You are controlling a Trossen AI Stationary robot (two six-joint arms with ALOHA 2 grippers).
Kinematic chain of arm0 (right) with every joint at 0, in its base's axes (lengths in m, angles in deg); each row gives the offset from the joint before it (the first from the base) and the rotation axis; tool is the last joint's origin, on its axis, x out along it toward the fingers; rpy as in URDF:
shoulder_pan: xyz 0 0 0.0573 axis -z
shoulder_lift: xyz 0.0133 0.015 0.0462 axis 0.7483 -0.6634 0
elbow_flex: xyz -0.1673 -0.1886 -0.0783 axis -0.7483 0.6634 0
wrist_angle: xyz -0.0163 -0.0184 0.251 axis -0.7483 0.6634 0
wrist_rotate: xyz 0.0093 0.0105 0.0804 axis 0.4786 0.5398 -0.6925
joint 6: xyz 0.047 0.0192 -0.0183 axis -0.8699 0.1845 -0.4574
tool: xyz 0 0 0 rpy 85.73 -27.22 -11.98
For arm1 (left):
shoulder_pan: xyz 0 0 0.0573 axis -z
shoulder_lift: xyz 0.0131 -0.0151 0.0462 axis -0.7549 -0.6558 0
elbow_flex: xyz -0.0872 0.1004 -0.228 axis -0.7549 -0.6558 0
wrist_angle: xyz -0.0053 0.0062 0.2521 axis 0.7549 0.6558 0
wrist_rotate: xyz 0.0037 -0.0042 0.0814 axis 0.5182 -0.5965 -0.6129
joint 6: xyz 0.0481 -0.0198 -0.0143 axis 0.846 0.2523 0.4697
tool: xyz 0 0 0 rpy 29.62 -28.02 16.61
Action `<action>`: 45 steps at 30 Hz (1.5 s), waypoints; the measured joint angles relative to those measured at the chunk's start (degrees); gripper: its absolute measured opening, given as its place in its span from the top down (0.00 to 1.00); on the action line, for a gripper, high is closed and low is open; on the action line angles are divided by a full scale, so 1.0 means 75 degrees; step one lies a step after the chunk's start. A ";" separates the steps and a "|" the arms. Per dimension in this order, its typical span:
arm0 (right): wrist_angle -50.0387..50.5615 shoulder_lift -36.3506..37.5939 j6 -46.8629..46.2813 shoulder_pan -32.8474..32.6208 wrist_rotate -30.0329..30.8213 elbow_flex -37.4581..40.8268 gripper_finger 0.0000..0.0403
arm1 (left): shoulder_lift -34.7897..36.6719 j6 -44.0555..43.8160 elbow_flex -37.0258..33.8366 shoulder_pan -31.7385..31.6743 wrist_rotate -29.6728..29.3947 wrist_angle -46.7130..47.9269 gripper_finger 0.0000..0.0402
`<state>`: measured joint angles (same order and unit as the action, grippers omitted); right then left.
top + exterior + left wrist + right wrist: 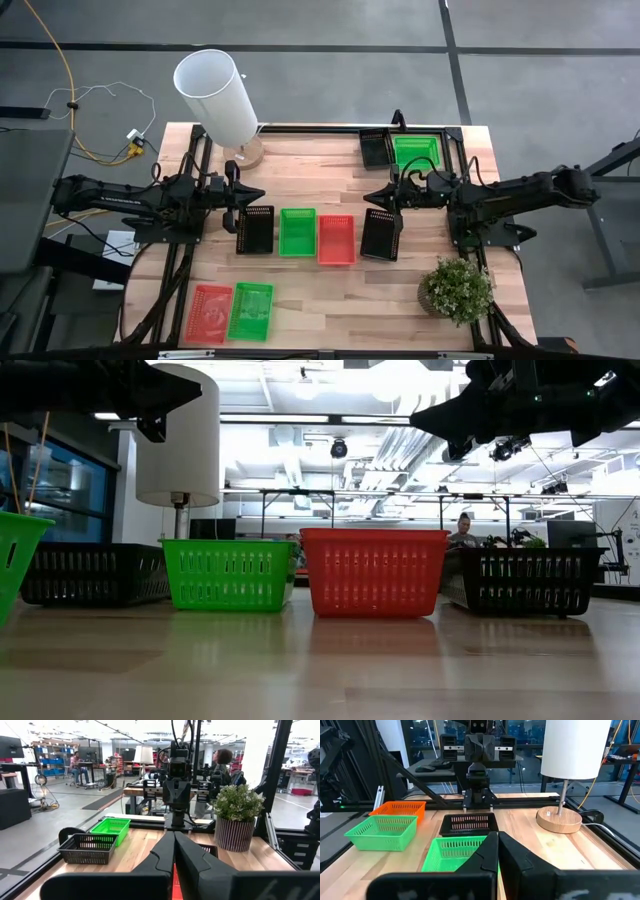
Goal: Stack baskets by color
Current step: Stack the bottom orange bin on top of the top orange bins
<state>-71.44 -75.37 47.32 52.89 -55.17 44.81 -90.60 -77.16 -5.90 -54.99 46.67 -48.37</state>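
Observation:
A row of baskets stands on their bases mid-table: black (255, 229), green (297, 232), red (336, 240) and black (381, 234). A black basket (375, 148) and a green one (417, 152) sit at the far right. A red one (210, 312) and a green one (250, 310) sit at the near left. My left gripper (255, 194) hangs shut above the table, just beyond the row's left end. My right gripper (372, 195) hangs shut beyond the row's right end. The two point level at each other, each with nothing between its fingers (174, 836) (497, 836).
A lamp with a white shade (217, 97) on a round wooden foot (559, 819) stands at the far left. A small potted plant (457, 290) stands at the near right. Bare wood lies between the middle row and the near edge.

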 joint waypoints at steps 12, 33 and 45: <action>0.0000 0.0000 0.0002 0.0000 0.0003 -0.0002 1.00 | -0.0003 0.0140 0.0000 0.0002 -0.0049 0.0052 0.79; 0.0000 0.0000 -0.0053 0.0000 0.0005 -0.0002 1.00 | -0.0008 -0.0034 0.0714 0.0242 0.0247 0.1315 0.33; 0.0003 0.0000 -0.0056 0.0000 -0.0006 -0.0002 1.00 | -0.1720 -0.2900 0.4166 0.2460 0.0262 0.8860 0.35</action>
<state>-71.42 -75.37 46.90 52.89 -55.21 44.79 -103.50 -98.91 25.35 -36.53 48.64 18.08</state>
